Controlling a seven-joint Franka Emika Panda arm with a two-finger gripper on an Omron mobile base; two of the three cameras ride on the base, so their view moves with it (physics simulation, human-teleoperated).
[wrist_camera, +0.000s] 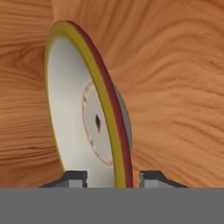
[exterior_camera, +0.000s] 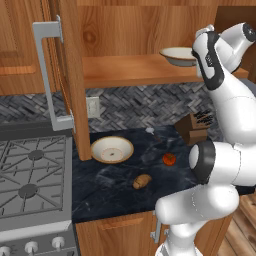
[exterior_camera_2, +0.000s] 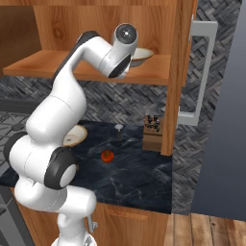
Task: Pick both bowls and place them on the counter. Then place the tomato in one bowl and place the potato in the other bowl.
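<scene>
Now hand (wrist_camera: 111,177) straddles the shelf bowl's (wrist_camera: 83,122) rim, fingers part-open.

A rendered home kitchen: a gas stove (exterior_camera: 30,175) with grey grates and front knobs stands beside a dark marble-look surface (exterior_camera: 115,187), backed by herringbone tile (exterior_camera: 135,105), with wooden cabinets (exterior_camera: 30,45), a wooden shelf (exterior_camera: 130,72), a knife block (exterior_camera: 194,127) and a wall outlet (exterior_camera: 93,106).
</scene>
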